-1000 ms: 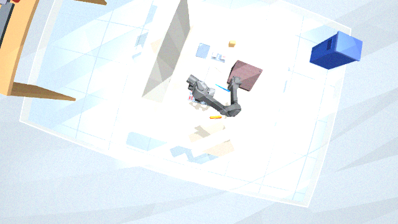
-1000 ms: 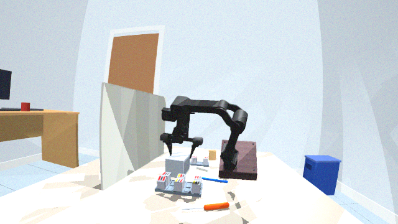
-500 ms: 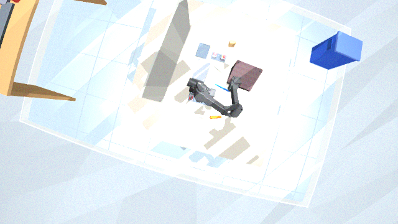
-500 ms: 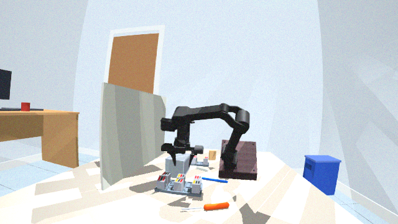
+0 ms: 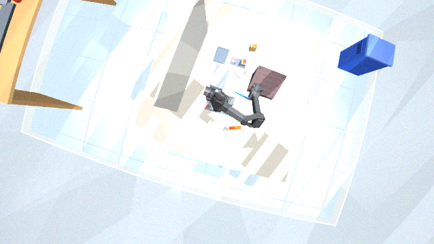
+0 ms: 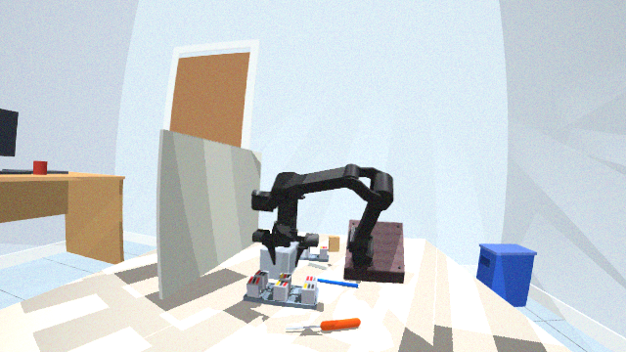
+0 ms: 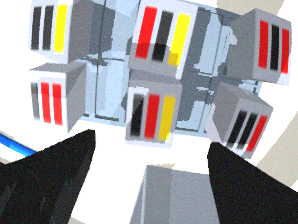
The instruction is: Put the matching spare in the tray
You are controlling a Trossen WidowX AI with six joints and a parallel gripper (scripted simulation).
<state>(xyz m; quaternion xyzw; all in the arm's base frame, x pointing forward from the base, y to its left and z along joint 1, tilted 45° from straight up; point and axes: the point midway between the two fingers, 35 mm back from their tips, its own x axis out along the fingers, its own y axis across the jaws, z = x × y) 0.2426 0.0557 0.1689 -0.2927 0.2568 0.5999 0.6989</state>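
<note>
My gripper [image 6: 286,264] [image 7: 153,144] is open and empty, pointing down just behind the spare rack [image 6: 293,302] [image 7: 111,107]. Several grey spares with three-bar codes stand in it. In the wrist view the near row has black-red-red [image 7: 48,102], black-red-yellow [image 7: 151,117] and black-black-red [image 7: 247,131]. The far row has black-black-yellow [image 7: 47,29], red-black-yellow [image 7: 162,36] and red-black-red [image 7: 274,47]. The black-red-yellow spare is just ahead of the fingertips. The flat blue-grey tray [image 5: 221,55] lies at the back. No code on a unit's back is readable.
A plain grey box [image 6: 275,261] [image 7: 190,197] stands close by the fingers. A tall grey panel [image 5: 183,64] [image 6: 205,210] stands left. A second holder with small units [image 5: 238,62], a tan block [image 5: 253,47], a blue pen [image 6: 337,283] and an orange screwdriver [image 5: 234,127] [image 6: 340,324] lie about.
</note>
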